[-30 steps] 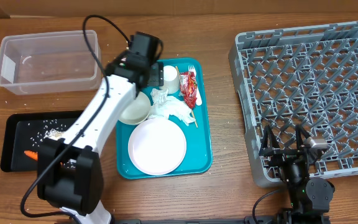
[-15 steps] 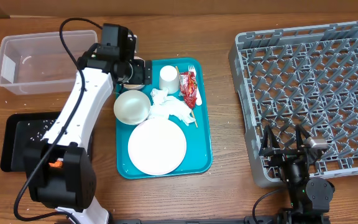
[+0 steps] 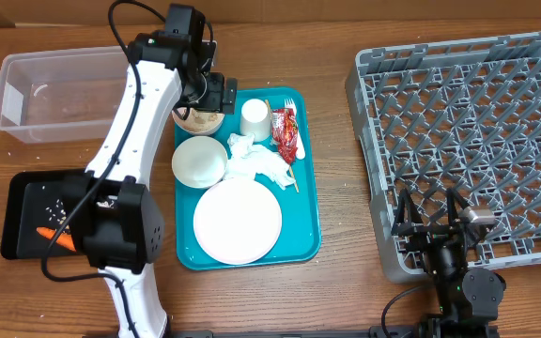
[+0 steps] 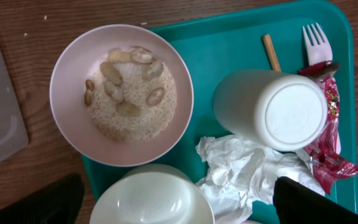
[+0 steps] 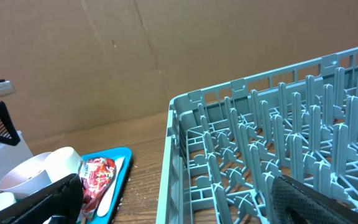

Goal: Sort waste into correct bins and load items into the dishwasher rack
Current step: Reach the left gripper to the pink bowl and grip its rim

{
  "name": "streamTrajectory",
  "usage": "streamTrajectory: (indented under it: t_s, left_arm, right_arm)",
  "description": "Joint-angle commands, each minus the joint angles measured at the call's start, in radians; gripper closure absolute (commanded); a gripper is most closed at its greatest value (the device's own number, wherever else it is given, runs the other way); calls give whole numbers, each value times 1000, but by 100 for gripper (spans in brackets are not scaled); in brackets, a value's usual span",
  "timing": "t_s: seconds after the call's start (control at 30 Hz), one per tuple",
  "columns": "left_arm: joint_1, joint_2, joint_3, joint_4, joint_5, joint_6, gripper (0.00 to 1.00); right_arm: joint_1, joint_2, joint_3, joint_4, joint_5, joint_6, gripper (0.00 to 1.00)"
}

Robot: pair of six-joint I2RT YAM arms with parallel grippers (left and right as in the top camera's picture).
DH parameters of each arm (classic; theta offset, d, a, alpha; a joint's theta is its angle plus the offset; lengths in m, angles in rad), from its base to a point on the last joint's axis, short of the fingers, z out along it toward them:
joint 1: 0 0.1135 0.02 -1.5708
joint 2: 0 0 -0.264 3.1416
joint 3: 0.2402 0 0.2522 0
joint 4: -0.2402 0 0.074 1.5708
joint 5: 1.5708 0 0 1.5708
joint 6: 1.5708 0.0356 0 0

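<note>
Left wrist view: left gripper (image 4: 179,194) spread, empty, above the rice bowl (image 4: 122,93) on the teal tray (image 4: 229,50); right gripper (image 5: 173,199) spread too.

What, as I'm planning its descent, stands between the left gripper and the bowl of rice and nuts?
Nothing visible. The left gripper hangs open above the uncovered bowl; cup and napkins lie beside it.

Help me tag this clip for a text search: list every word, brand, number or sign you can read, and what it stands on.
No text can be read in any view.
red snack wrapper: printed, but the print is too small and blurred to read.
white sticker on the clear tub: nothing legible on it.
Nothing else in view shows writing.
</note>
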Motion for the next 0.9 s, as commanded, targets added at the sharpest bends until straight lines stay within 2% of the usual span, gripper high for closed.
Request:
streamTrajectory:
  t_s: [0.0, 0.5, 0.67, 0.87]
  left_arm:
    - [-2, 53, 36, -9, 2, 22, 0]
    - [-9, 200, 35, 43, 0, 47, 5]
    - [-21, 224, 35, 54, 0, 114, 14]
    - [-38, 224, 35, 69, -51, 122, 26]
  right_arm:
    - [-4, -8, -10, 3, 6, -4, 0]
    - [-4, -8, -10, 3, 6, -4, 0]
    - [-4, -8, -10, 3, 6, -4, 0]
    - [-4, -8, -10, 3, 6, -4, 0]
